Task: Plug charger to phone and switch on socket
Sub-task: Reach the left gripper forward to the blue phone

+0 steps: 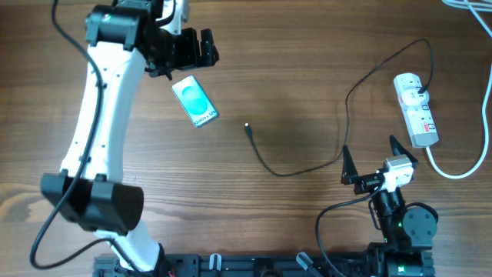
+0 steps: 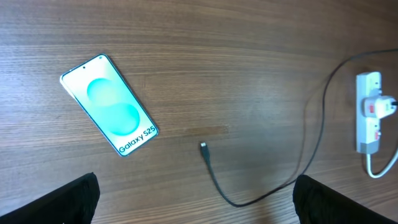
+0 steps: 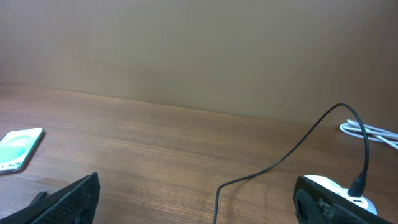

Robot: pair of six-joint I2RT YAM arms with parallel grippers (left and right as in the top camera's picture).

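Wooden table point(image 1: 307, 85), phone point(image 1: 194, 101) beside wide-spread left pincer point(image 1: 196, 52), charger tip point(image 1: 247, 128) well apart

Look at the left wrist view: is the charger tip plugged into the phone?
No, the charger tip lies loose, clearly apart from the phone.

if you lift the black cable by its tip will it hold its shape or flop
Probably floppy: the charger lies in loose curves on the table, so the rest should sag and drag. Its connector tip looks tiny, likely easy to slip. The far end sits in the socket, so it may tug.
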